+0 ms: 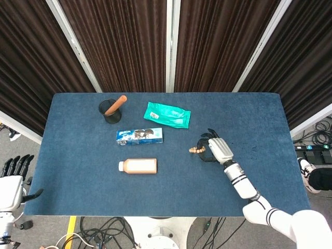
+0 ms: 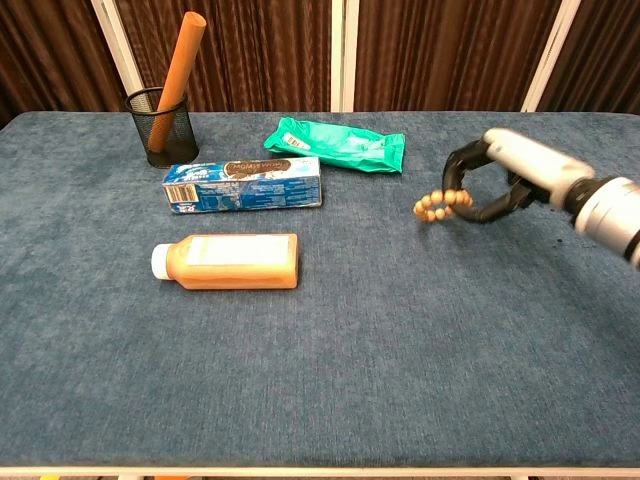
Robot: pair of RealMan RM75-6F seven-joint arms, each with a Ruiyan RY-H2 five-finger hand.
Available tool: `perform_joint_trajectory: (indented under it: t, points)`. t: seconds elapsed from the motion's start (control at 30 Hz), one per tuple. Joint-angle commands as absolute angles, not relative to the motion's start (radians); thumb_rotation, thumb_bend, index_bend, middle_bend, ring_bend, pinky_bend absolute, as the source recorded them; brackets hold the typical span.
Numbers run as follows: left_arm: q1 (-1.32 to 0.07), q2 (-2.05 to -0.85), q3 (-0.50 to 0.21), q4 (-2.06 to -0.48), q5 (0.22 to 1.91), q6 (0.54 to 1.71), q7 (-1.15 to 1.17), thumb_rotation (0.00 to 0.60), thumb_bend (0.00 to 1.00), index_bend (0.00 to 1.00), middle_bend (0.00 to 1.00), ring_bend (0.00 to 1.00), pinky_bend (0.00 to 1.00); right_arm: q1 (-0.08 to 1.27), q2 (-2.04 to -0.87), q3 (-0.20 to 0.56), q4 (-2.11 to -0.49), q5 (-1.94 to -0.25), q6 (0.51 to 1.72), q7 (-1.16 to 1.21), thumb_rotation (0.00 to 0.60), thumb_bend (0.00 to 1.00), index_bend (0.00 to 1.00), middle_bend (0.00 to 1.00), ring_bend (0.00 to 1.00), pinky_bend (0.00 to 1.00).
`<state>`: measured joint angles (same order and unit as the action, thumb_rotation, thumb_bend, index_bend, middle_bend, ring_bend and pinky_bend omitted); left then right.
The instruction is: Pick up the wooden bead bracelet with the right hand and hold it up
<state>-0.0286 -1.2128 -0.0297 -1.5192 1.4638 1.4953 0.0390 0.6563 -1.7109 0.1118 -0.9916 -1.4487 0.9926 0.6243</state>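
Observation:
The wooden bead bracelet (image 2: 437,207) hangs from the dark fingers of my right hand (image 2: 505,175), lifted a little off the blue table; only part of its bead loop shows. In the head view the bracelet (image 1: 196,150) sticks out to the left of the right hand (image 1: 216,148), right of the table's middle. My left hand (image 1: 11,179) hangs off the table's left edge at the lower left, its fingers apart and holding nothing.
An orange bottle (image 2: 230,261) lies on its side at left of centre. Behind it lie a blue box (image 2: 244,184) and a green packet (image 2: 337,145). A black mesh cup (image 2: 160,127) with a brown stick stands at the back left.

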Motion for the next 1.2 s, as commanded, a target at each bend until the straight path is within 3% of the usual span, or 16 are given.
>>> perform_joint_trajectory:
  t: [0.03,0.17,0.3,0.47,0.63,0.7,0.8,0.93,1.07,1.2]
  points:
    - [-0.034,-1.21,-0.029,-1.524,1.469,1.49,0.042,0.6,0.0,0.08,0.07,0.01,0.0,0.597,-1.346,0.239,-1.426,-1.286,0.705,1.256,0.6,0.4,0.81,0.52,0.19,0.01]
    - [-0.043,-1.204,-0.027,-1.534,1.478,1.48,0.044,0.6,0.0,0.08,0.07,0.01,0.0,0.554,-1.263,0.263,-1.502,-1.379,0.646,1.687,0.6,0.4,0.8,0.53,0.19,0.0]
    - [-0.051,-1.198,-0.026,-1.543,1.485,1.474,0.048,0.6,0.0,0.08,0.07,0.01,0.0,0.54,-1.227,0.226,-1.507,-1.54,0.677,2.067,0.6,0.41,0.77,0.52,0.18,0.0]
    - [-0.059,-1.188,-0.022,-1.552,1.494,1.463,0.034,0.6,0.0,0.08,0.07,0.01,0.0,0.58,-1.212,0.105,-1.421,-1.763,0.832,2.455,0.6,0.43,0.68,0.5,0.15,0.0]
    - [-0.062,-1.186,-0.019,-1.551,1.496,1.459,0.023,0.6,0.0,0.08,0.07,0.01,0.0,0.627,-1.24,0.001,-1.295,-1.877,0.991,2.645,0.589,0.41,0.52,0.46,0.1,0.0]
    - [-0.061,-1.184,-0.018,-1.552,1.497,1.459,0.021,0.6,0.0,0.08,0.07,0.01,0.0,0.643,-1.255,-0.03,-1.257,-1.898,1.039,2.665,0.54,0.4,0.47,0.46,0.09,0.0]
    - [-0.06,-1.183,-0.017,-1.552,1.495,1.461,0.017,0.6,0.0,0.08,0.07,0.01,0.0,0.657,-1.278,-0.058,-1.223,-1.907,1.087,2.631,0.418,0.34,0.42,0.45,0.09,0.0]
    - [-0.06,-1.184,-0.016,-1.552,1.495,1.46,0.014,0.6,0.0,0.08,0.07,0.01,0.0,0.658,-1.307,-0.059,-1.21,-1.876,1.092,2.397,0.296,0.23,0.38,0.45,0.09,0.0]
    - [-0.062,-1.186,-0.015,-1.55,1.491,1.455,0.012,0.6,0.0,0.08,0.07,0.01,0.0,0.651,-1.332,-0.032,-1.244,-1.795,1.044,2.061,0.26,0.17,0.36,0.46,0.14,0.0]
    - [-0.065,-1.189,-0.013,-1.548,1.489,1.446,0.007,0.6,0.0,0.08,0.07,0.01,0.0,0.668,-1.339,-0.01,-1.289,-1.716,0.973,1.853,0.253,0.02,0.37,0.47,0.16,0.0]
